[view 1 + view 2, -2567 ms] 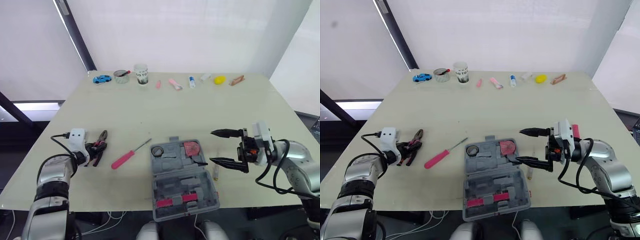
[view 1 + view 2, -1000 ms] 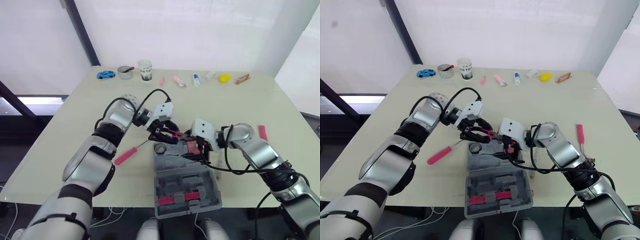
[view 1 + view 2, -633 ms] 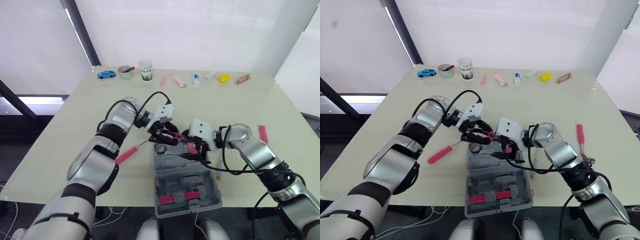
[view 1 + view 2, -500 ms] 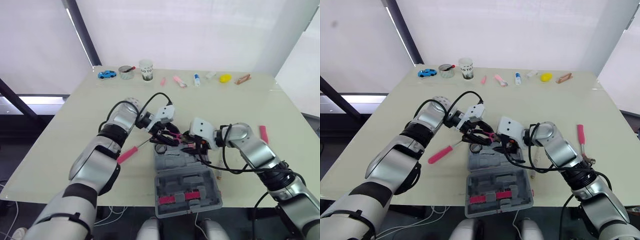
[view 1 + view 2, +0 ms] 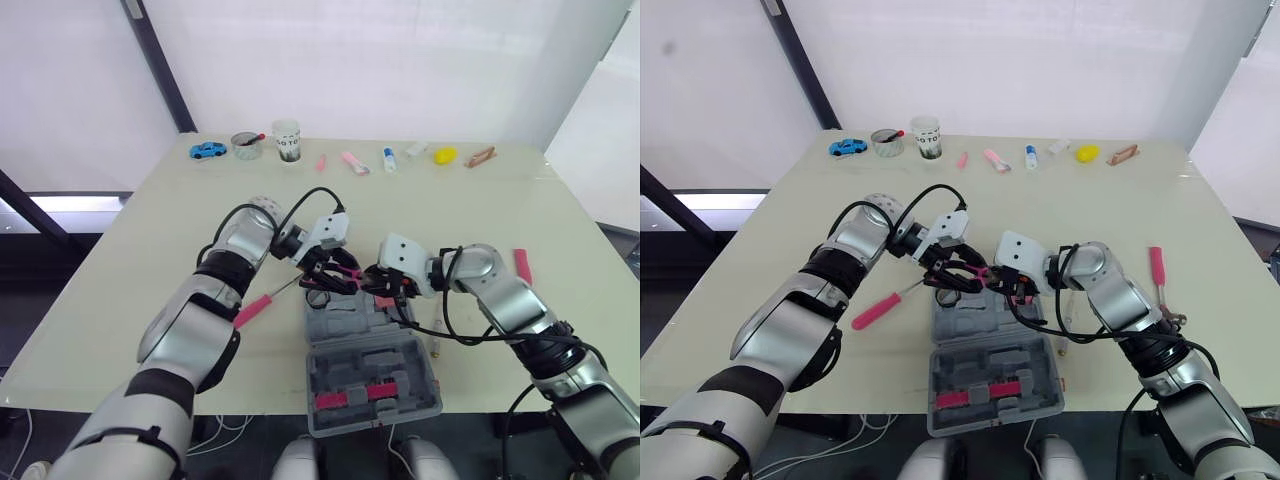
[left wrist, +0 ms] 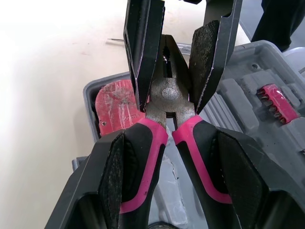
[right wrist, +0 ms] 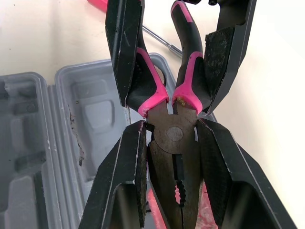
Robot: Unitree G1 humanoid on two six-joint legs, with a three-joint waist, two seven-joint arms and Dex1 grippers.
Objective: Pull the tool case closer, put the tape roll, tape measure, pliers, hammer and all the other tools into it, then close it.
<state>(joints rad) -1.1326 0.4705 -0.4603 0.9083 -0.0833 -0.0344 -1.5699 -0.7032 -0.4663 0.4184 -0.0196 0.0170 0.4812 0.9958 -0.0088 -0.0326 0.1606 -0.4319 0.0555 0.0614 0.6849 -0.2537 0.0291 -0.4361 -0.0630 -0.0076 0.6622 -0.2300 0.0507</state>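
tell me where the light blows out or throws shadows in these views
Left wrist view: the table beside the pliers is blown out to near white, and the pliers' metal head has a dull sheen. Right wrist view: even light, no glare on the tool case. Left eye view: bright white wall behind, soft light, no hard shadows.

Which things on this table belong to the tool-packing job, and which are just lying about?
Job:
tool case
pliers
tape measure
pink screwdriver
pink-handled tool on the right

Lying about, along the far edge:
toy car
cup
tin
small bottle
yellow lump
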